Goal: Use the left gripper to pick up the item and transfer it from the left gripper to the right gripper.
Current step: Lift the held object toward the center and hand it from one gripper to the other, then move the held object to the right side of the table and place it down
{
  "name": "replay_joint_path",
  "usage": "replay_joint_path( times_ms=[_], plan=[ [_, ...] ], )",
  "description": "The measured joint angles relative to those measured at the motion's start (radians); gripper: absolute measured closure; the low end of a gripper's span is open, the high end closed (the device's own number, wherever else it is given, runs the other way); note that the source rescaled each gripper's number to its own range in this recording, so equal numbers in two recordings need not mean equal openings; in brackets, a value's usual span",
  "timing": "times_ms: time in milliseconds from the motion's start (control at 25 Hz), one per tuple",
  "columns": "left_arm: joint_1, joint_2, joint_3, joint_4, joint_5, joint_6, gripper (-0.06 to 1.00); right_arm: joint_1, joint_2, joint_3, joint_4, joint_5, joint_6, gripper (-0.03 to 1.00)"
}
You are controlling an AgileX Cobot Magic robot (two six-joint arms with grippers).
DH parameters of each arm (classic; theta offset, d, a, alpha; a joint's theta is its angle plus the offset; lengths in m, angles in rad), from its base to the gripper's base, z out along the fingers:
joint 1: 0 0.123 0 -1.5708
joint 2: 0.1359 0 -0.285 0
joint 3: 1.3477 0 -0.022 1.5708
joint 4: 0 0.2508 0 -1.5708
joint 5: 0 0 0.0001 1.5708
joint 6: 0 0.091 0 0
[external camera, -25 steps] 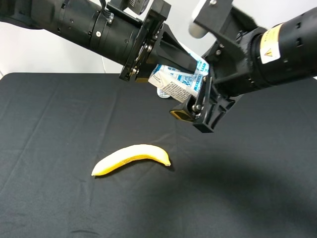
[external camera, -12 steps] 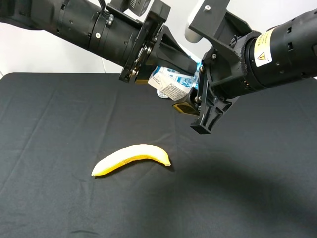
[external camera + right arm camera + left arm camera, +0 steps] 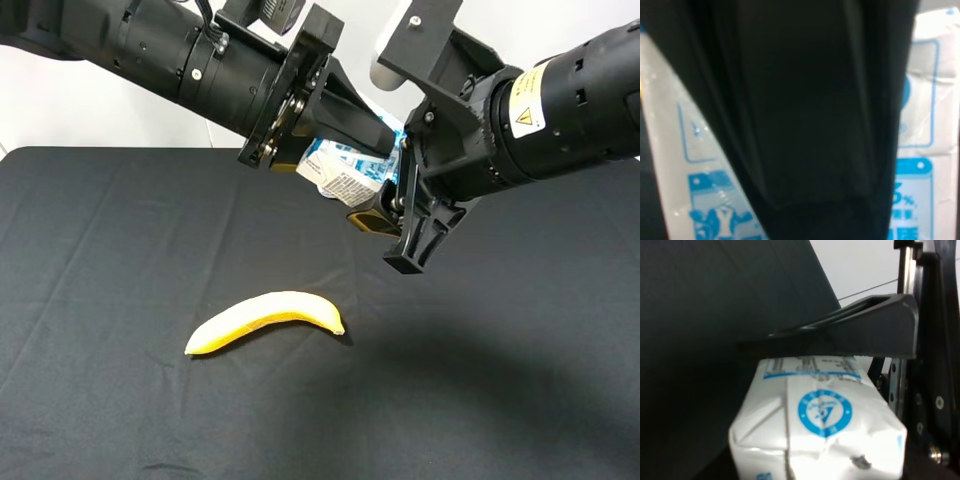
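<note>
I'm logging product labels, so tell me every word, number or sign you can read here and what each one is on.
Yellow warning triangle sign, words beside it too small: yellow and white label on the thick black right arm.
"%", blue, digit before it partly hidden: small white rectangular carton, right wrist view.
Round blue emblem, lettering blurred: same carton.
Grey fine print: same carton, too small to read.

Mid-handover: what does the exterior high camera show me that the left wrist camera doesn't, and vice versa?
Only exterior high: the banana lying on the black table, and the right gripper closed on the carton. Only left wrist: the carton's creased end face with its round blue logo. Both: the carton clamped in the left gripper.
</note>
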Motion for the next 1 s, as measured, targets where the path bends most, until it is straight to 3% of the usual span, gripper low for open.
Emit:
replay_joint_path(
  times_ms=[40, 80, 280, 360, 640, 1000],
  plan=[
    [0.0, 0.0, 0.0, 0.0, 0.0, 0.0, 0.92, 0.0, 0.002, 0.0, 0.001, 0.0, -0.001, 0.96],
    [0.0, 0.0, 0.0, 0.013, -0.001, 0.0, 0.8, 0.0, 0.003, 0.0, 0.002, 0.001, -0.001, 0.96],
    [0.0, -0.001, 0.0, 0.061, -0.002, 0.001, 0.07, 0.0, 0.003, 0.0, 0.002, 0.0, -0.001, 0.96],
    [0.0, -0.001, 0.0, 0.067, -0.003, 0.001, 0.01, 0.0, 0.003, 0.0, 0.002, 0.0, -0.001, 0.96],
    [0.006, -0.001, 0.0, 0.068, 0.002, 0.001, -0.03, 0.0, 0.003, 0.0, 0.002, -0.001, -0.001, 0.96],
    [0.122, -0.078, 0.0, 0.094, 0.098, 0.001, -0.03, 0.0, 0.003, 0.0, 0.002, -0.001, -0.001, 0.96]
  ],
)
